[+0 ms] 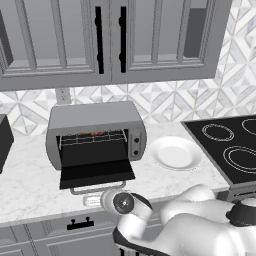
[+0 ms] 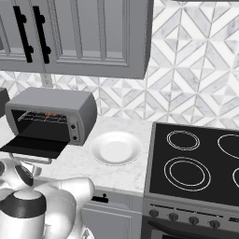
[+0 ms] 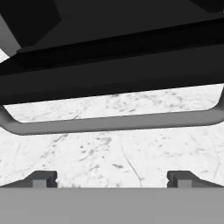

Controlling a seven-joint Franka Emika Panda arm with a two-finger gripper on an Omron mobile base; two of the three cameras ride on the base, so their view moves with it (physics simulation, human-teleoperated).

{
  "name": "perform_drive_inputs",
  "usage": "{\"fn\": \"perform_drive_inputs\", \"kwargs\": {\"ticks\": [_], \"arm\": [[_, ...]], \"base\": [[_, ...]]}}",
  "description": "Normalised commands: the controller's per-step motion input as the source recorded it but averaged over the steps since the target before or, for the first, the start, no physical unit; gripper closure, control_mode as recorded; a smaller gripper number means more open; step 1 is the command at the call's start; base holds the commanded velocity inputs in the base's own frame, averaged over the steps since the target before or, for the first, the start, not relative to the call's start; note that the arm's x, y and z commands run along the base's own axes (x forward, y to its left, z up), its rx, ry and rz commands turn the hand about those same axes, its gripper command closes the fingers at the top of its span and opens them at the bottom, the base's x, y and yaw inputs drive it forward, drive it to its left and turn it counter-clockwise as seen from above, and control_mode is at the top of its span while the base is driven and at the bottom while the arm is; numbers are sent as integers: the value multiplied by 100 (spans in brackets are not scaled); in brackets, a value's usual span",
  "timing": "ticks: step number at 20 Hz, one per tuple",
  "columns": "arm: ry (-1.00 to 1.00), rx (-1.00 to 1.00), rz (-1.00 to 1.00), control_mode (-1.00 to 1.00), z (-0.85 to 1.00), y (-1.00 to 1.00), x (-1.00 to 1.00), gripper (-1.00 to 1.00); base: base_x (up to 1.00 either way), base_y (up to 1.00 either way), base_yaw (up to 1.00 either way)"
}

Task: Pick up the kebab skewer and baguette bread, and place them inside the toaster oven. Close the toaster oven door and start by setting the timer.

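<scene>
The grey toaster oven (image 1: 95, 117) (image 2: 51, 100) stands on the marble counter. Its toaster oven door (image 1: 97, 172) (image 2: 32, 147) hangs open, lying flat towards me. On the wire rack inside lies a reddish-brown piece, the kebab skewer (image 1: 95, 133) (image 2: 52, 114). The baguette bread is hidden from me. My gripper (image 1: 92, 201) (image 3: 113, 180) sits low at the counter's front, just before the door's silver bar handle (image 1: 97, 189) (image 3: 113, 123). It is open wide, nothing between its fingertips (image 3: 41, 179). The dark inner side of the door (image 3: 113, 65) spans the hand view above the handle.
A white plate (image 1: 175, 152) (image 2: 115, 148) lies right of the oven, then a black stovetop (image 1: 230, 147) (image 2: 196, 163). A black box appliance (image 1: 4, 140) stands at the far left. The oven's knobs (image 1: 135, 142) (image 2: 73, 131) are on its right panel. Wall cabinets hang overhead.
</scene>
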Motion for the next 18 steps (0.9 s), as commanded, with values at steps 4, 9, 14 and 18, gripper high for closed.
{"fn": "perform_drive_inputs", "kwargs": {"ticks": [4, 9, 14, 18], "arm": [[-16, 0, 0, -100, -20, 3, 21, -100], [-7, 0, 0, -100, -10, 1, 28, -100], [-1, 0, 0, -100, -15, 4, 22, -100], [0, 0, 0, -100, -14, 9, 15, -100]], "base": [[0, 0, 0], [0, 0, 0], [0, 0, 0], [0, 0, 0]]}}
